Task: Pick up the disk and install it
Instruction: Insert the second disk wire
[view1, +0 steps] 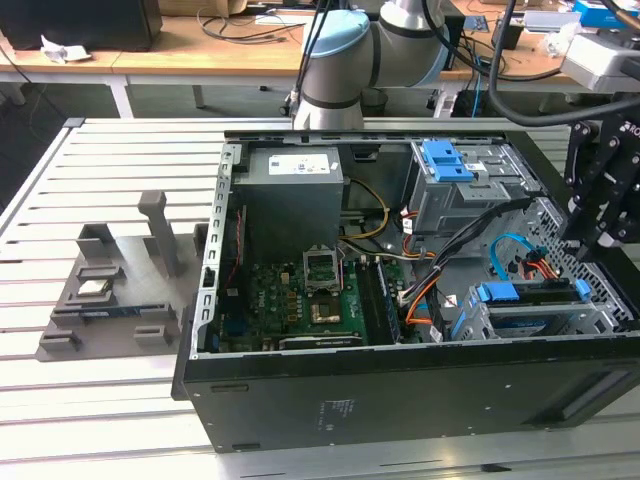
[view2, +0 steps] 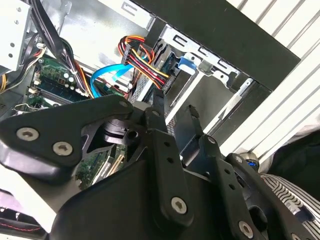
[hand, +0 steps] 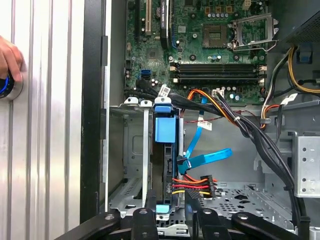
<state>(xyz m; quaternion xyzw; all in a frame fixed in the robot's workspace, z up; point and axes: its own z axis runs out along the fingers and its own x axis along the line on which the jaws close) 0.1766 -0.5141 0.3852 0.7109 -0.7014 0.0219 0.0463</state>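
The disk (view1: 530, 322) lies in the drive cage (view1: 590, 318) at the near end of the open computer case, toward the exterior view's right, its blue frame (view1: 497, 293) clipped around it. In the first wrist view the disk (hand: 165, 170) stands edge-on in the cage slot under the blue frame's tab (hand: 165, 129). My gripper (view1: 603, 238) hangs just above that end of the case. Its fingers (hand: 145, 220) are spread apart, with nothing held between them. In the second wrist view the gripper (view2: 174, 117) hovers over the cage (view2: 210, 70), open.
Orange, black and blue cables (hand: 200, 165) run beside the cage. The case also holds a green motherboard (view1: 310, 300) and a grey metal box (view1: 295, 195). A grey fixture (view1: 110, 290) stands on the slatted table at the exterior view's left. A hand (hand: 7, 57) rests beside the case.
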